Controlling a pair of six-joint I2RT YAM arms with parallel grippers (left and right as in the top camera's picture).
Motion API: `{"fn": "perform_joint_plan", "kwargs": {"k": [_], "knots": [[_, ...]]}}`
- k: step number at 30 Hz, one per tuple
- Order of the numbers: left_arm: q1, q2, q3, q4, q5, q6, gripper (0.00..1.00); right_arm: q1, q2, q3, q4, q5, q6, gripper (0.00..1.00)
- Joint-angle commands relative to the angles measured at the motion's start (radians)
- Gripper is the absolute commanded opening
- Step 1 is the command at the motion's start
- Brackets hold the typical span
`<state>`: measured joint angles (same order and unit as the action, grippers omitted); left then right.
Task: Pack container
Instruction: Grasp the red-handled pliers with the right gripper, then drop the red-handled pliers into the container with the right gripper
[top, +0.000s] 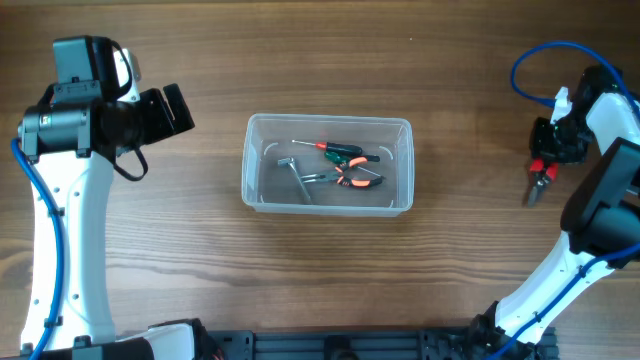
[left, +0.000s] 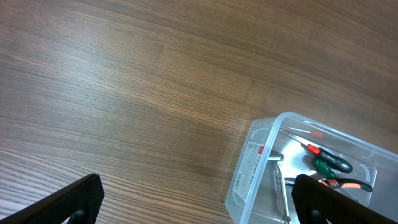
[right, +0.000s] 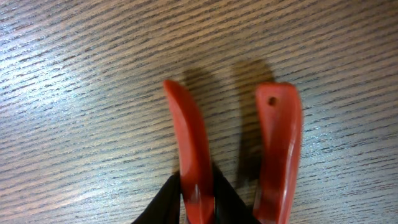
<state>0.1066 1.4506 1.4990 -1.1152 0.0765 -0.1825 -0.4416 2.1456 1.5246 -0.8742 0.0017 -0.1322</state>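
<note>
The wooden bench (top: 200, 250) carries everything, and most of it lies bare. The container (top: 248, 160) sits open-topped at its middle, between the two arms, which judging by the layout lets either one drop things in from above. It already holds a red-and-black-handled screwdriver (top: 312, 145), a green-handled tool (top: 345, 153), orange-handled pliers (top: 352, 180) and a grey metal tool (top: 297, 180), all lying flat on its floor.

The left hand (top: 170, 110) hangs well to the left of the container, spread wide and carrying nothing; it looks parked out of the way.

The right hand (right: 196, 208) is far off at the right edge, low over the bench and closed on red-handled pliers (right: 277, 149). Its fingers pinch one handle, so the other handle splays free and the tool rests on the bench. Carrying this tool across to the container looks like the next step.
</note>
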Motion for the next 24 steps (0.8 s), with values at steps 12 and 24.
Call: {"fn": "perform_joint_plan", "kwargs": {"k": [12, 24], "knots": [[0.002, 0.003, 0.005, 0.0, 0.012, -0.008, 1.0, 0.055, -0.071, 0.02, -0.035, -0.138, -0.058, 0.04], [0.002, 0.003, 0.005, 0.011, 0.0, -0.008, 1.0, 0.812, -0.544, 0.117, -0.042, -0.242, -0.467, 0.04]]}}
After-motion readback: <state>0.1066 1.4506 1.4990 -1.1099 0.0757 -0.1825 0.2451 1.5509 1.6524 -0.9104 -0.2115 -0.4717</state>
